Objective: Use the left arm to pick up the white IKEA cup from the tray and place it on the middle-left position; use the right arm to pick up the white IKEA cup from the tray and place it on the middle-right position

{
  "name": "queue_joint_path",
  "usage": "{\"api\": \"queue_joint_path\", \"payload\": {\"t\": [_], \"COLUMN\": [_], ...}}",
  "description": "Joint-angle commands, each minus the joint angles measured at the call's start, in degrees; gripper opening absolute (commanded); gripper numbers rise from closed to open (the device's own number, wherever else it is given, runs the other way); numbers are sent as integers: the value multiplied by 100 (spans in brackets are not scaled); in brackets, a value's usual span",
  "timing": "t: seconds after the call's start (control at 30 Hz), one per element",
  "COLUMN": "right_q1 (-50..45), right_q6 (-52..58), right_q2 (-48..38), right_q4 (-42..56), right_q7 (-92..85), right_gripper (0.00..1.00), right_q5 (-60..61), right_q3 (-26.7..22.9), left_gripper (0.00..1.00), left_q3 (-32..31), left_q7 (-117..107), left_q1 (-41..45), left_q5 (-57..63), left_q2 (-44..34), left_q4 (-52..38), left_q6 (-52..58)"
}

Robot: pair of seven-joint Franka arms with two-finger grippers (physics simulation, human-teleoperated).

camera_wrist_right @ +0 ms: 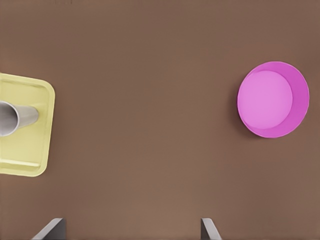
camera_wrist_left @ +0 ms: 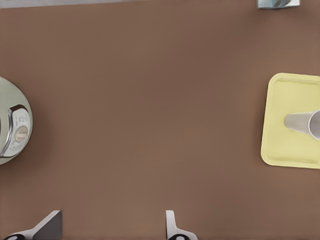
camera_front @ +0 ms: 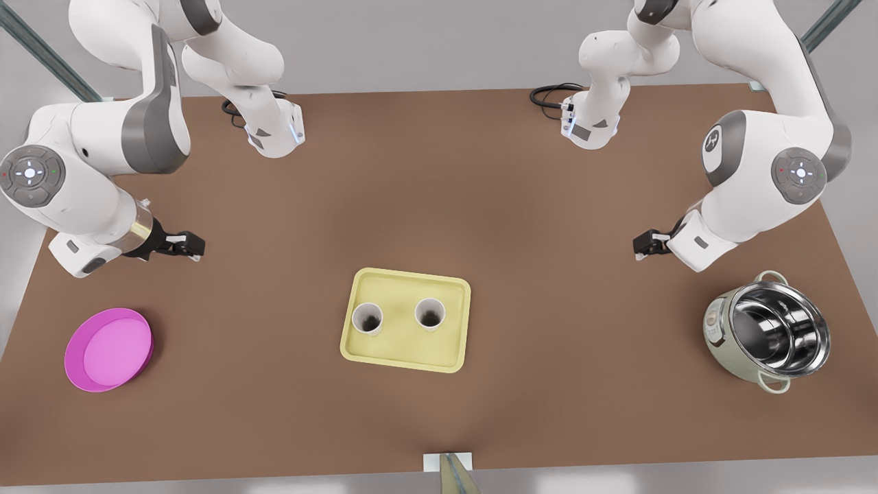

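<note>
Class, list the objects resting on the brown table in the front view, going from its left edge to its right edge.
Round magenta dish → pale yellow rectangular tray holding two white cups, first one, then the other → shiny steel pot.

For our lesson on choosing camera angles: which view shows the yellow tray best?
The front view: the whole tray is seen from above, all four edges visible, both cups standing in it. The left wrist view catches one end of it with one cup; the right wrist view the other end.
</note>
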State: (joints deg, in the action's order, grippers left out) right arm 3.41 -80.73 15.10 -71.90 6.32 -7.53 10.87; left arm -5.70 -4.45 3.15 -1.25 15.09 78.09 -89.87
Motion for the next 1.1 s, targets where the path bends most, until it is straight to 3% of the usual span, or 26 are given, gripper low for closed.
{"api": "queue_joint_path", "payload": {"t": [0.0, 0.17, 0.2, 0.27, 0.37, 0.5, 0.53, 0.73, 0.77, 0.83, 0.9, 0.97, 1.07], "right_q1": [1, -68, -587, -973, -2073, -2099, -2099, -2090, -2090, -2117, -2011, -2003, -2073], "right_q6": [-31, -31, -66, -830, -1955, -3774, -3810, -4109, -4109, -4100, -4109, -4118, -4144], "right_q2": [-7, 45, 274, 538, 1654, 2735, 2840, 2964, 2964, 2946, 2648, 2375, 2463], "right_q4": [0, -8, -44, -149, -123, -88, -105, -123, -123, -438, -878, -1362, -1441], "right_q7": [106, 176, 343, 869, 2522, 2839, 2830, 2830, 2804, 2778, 2664, 2523, 2532], "right_gripper": [100, 100, 100, 100, 100, 100, 100, 100, 100, 100, 100, 100, 100], "right_q5": [-3, 23, 41, 849, 533, 533, 516, 59, 67, 85, 94, 94, 85], "right_q3": [-6, 29, 29, 38, 29, -15, -76, -103, -103, -68, -59, -41, -24], "left_gripper": [100, 100, 100, 100, 100, 100, 100, 100, 100, 100, 100, 100, 100], "left_q3": [-2, -2, -2, -2, -63, -63, -54, -98, -98, -72, -72, 25, -2], "left_q7": [-127, -689, -689, -777, -1708, -1902, -2112, -3625, -3922, -4802, -4847, -4855, -4987], "left_q1": [2, 441, 661, 916, 1364, 1812, 1962, 2621, 2752, 3130, 3254, 3236, 3368], "left_q5": [11, -33, -24, -68, -77, -7, -24, -69, -33, 160, 301, 327, 450], "left_q2": [-6, 249, 372, 513, 653, 645, 653, 1479, 1707, 2675, 2684, 2859, 3018], "left_q4": [-4, -22, -39, -136, -189, -127, -127, -311, -522, -1797, -1727, -1727, -1604], "left_q6": [-39, -92, -233, -584, -953, -874, -883, -2237, -2254, -2254, -2184, -2887, -2896]}}
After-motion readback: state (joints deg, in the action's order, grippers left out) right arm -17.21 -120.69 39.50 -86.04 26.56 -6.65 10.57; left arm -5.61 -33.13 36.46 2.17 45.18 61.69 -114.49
